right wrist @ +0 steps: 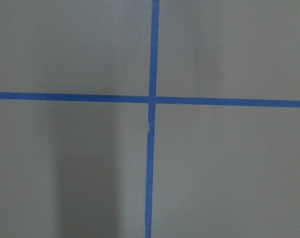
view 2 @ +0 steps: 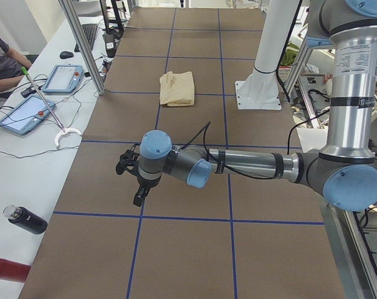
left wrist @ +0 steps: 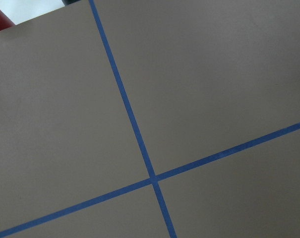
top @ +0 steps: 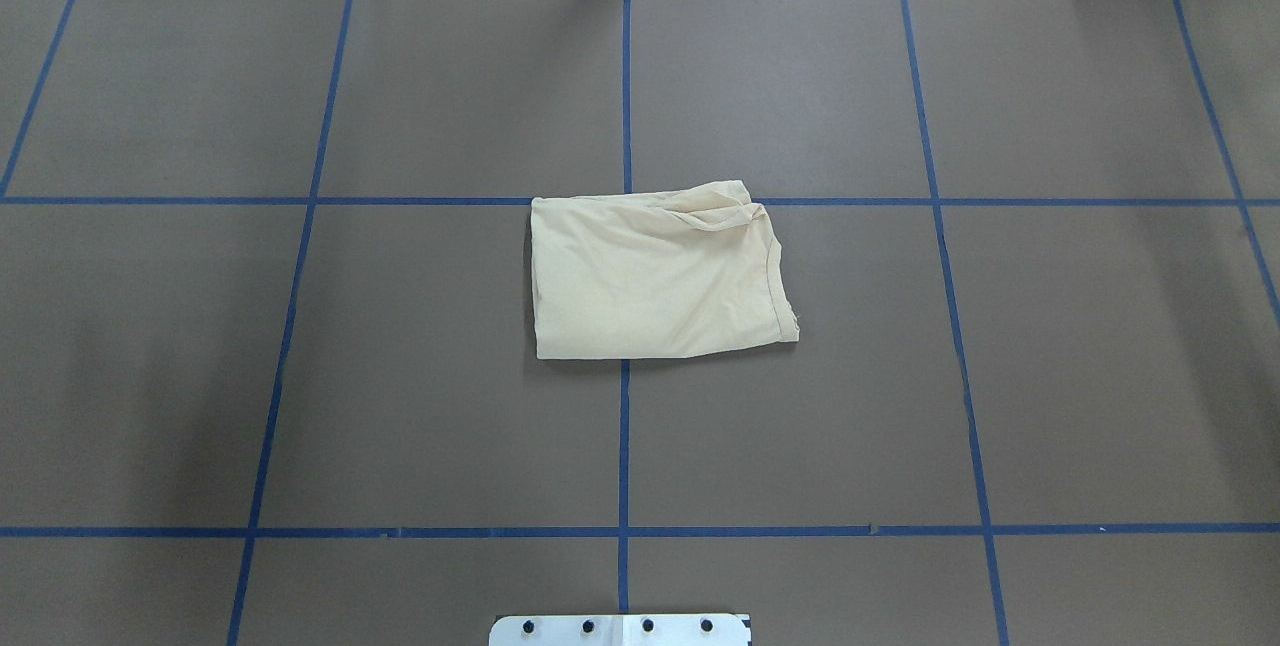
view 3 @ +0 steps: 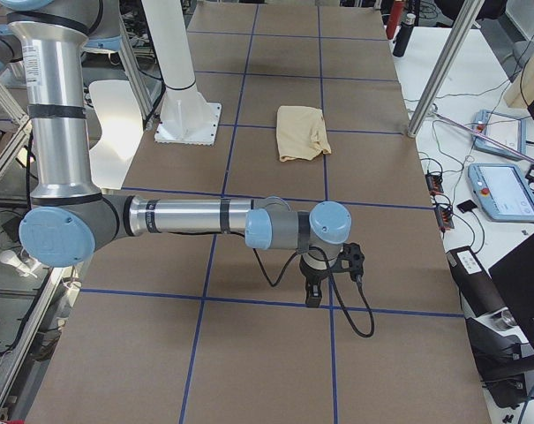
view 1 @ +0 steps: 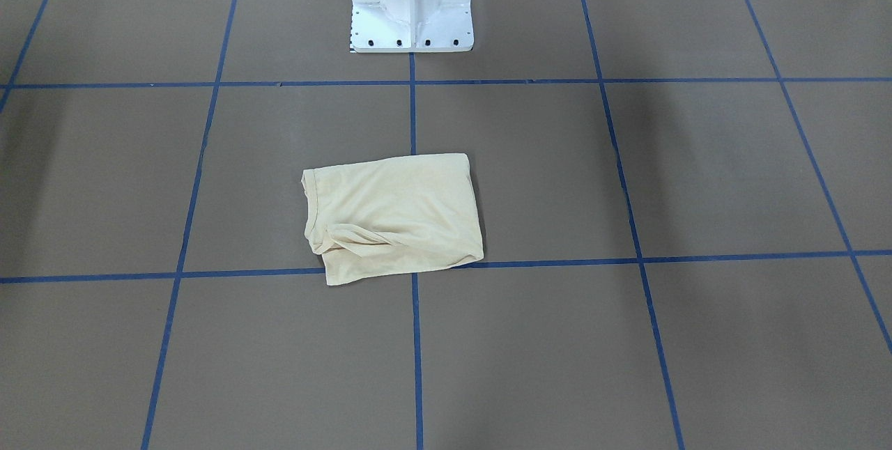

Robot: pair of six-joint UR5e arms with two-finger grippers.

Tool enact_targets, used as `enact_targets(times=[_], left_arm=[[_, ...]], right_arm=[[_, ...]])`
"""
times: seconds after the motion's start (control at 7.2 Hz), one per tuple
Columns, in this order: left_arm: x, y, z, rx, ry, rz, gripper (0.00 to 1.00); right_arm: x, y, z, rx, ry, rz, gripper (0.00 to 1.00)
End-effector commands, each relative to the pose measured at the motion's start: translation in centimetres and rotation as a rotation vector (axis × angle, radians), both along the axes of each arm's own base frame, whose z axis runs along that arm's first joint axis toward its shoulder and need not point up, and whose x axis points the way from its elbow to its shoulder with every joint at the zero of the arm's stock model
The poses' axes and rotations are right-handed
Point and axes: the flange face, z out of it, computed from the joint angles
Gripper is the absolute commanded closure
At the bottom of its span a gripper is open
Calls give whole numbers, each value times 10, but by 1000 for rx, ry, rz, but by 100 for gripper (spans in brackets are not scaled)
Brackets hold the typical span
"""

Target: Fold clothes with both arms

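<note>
Overhead exterior is showing a wide brown paper-covered desk (top: 300, 376) that is carrying a grid of blue tape lines (top: 622, 426).

Two silver-and-grey jointed arms with light-blue joint caps are reaching out over it, one at each end. The left arm (view 2: 250, 165) is stretching across the desk's end on the robot's left. The right arm (view 3: 187, 216) is doing the same at the opposite end. Both are standing well apart from the garment.

A white flared metal pedestal (view 1: 411, 4) is sitting bolted at the robot's edge of the desk, on the centre tape line.

The pale cream-yellow thin-fabric T-shirt (top: 650, 276) is lying folded into a rough rectangle near the desk's middle. It is straddling the centre tape line, and its far edge is covering the cross line there. Its stitched hem is running along the side toward the robot's right, and a bunched crease is showing at the far corner of that side. Nothing is touching it.

The left arm's black end effector (view 2: 138, 199) is hanging well above the bare paper, pointing down near a tape line. The right arm's black end effector (view 3: 312, 296) is hanging likewise near a tape crossing. Both are appearing only in the side views, so I cannot tell whether their jaws are apart or together. Each wrist camera is seeing paper and crossing tape.
</note>
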Motion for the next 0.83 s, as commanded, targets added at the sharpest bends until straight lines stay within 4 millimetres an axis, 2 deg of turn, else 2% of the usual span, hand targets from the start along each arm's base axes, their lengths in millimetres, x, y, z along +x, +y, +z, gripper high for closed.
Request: enact_targets(times=[0.0,0.28,0.42,0.69], left_arm=[[0,12,1,-33,19,-9,0],[-1,14,-9,-8,27,-10,0],[-1,14,-10,-6,23,-12,0],[-2,22,-4,-19,27,-11,0]], right_arm=[[-1,20,3,-9,-12,-1,0],[-1,20,2,-8,-13,-1,0],[-1,20,-9,15,-13,-2,0],[-1,20,-7,11,-8,-1,0]])
